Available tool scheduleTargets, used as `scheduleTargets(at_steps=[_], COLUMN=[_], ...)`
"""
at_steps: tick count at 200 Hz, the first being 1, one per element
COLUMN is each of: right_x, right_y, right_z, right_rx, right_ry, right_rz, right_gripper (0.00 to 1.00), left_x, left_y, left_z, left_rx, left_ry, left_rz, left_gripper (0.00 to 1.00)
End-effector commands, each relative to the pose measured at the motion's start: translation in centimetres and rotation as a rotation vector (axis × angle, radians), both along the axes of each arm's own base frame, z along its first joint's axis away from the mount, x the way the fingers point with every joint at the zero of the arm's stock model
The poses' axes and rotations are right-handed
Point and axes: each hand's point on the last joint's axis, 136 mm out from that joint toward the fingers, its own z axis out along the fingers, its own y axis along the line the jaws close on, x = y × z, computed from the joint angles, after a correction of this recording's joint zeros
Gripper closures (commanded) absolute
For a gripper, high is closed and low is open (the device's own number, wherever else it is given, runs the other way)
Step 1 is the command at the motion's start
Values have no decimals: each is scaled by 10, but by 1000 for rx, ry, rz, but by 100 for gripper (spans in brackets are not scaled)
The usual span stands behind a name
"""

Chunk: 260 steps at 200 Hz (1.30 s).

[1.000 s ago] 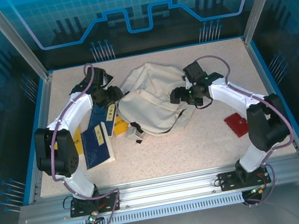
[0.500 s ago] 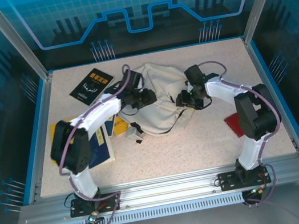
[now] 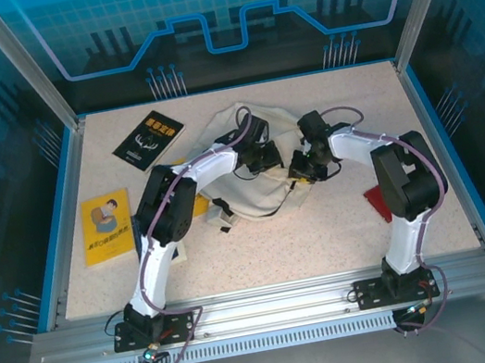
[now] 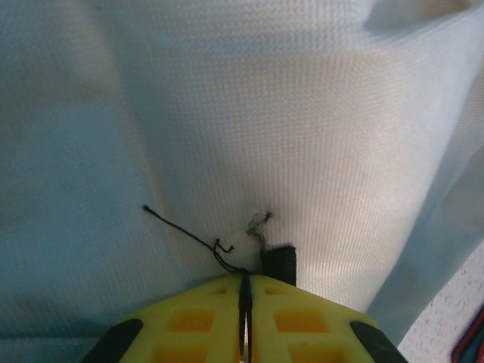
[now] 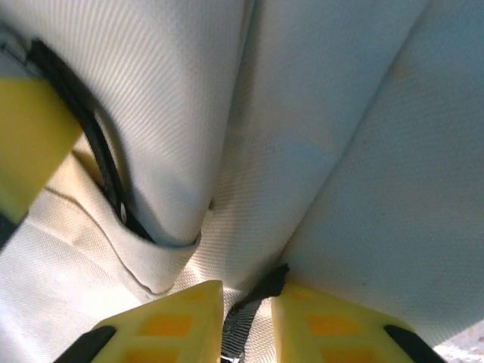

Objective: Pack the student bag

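— Speckled table, blue panels all round, and the student bag slumped in the middle of the frame, a little above centre. Both arms are on it.

— What's the left gripper doing?

— Its fingers are nearly closed, nose against the cream cloth. A dark thread runs into the gap between them, and a small black tab sits just beside. Whether it pinches the thread, the cloth or nothing, I can't tell.

— And the right gripper?

— Nearly closed, with a dark strap caught between the fingers, on the bag's right side.

— Anything packed?

— I can't see inside. The black book lies upper left and the yellow book at the left, both well apart from the bag. A red flat thing is at the right, half behind the right arm.

— What worries you?

— The cloth is limp. If the two pull apart too hard, I'd guess the whole bag slides or folds rather than opens. That thread could snap or slip out. The strap could slide through the fingers, as webbing does. And with both grippers busy, nothing is free to fetch a book. Letting go may let the mouth collapse.
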Motion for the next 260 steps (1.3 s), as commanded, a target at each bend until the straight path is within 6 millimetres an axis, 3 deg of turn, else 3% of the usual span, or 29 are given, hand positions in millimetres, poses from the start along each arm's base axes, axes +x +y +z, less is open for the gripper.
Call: scheduleTargets(at_steps=[1, 20, 48, 92, 150, 167, 189, 200, 208, 223, 239, 260], right_x=[-9, -12, -26, -58, -99, -102, -94, -88, -83, -74, -64, -52], right_y=[0, 1, 3, 35, 84, 86, 66, 53, 40, 19, -2, -20], right_z=[-8, 2, 18, 43, 61, 65, 66, 67, 68, 69, 69, 66], right_rx=[5, -2, 7, 142, 283, 293, 219, 181, 147, 118, 116, 131], right_ry=[33, 8, -12, -19, -3, -21, -48, -72, -97, -119, -124, -131], right_rz=[2, 20, 55, 152, 283, 302, 257, 225, 190, 124, 44, -33], right_gripper=[90, 100, 100, 100, 100, 100, 100, 82, 63, 41, 34, 32], left_x=[-4, -10, -16, -16, -16, -12, -7, -5, -3, -5, -12, -33], left_y=[6, 12, 20, 20, 17, 11, 4, 3, 3, 6, 14, 23], left_z=[-25, -42, -62, -75, -67, -53, -28, -10, 4, 30, 53, 73], left_rx=[73, 114, 155, 173, 157, 127, 86, 64, 47, 24, 21, 29], left_ry=[67, 118, 173, 213, 240, 227, 194, 172, 151, 113, 78, 56], left_rz=[44, 64, 89, 109, 122, 106, 74, 56, 40, 8, -22, -61], left_gripper=[88, 89, 89, 91, 93, 93, 89, 84, 79, 68, 60, 54])
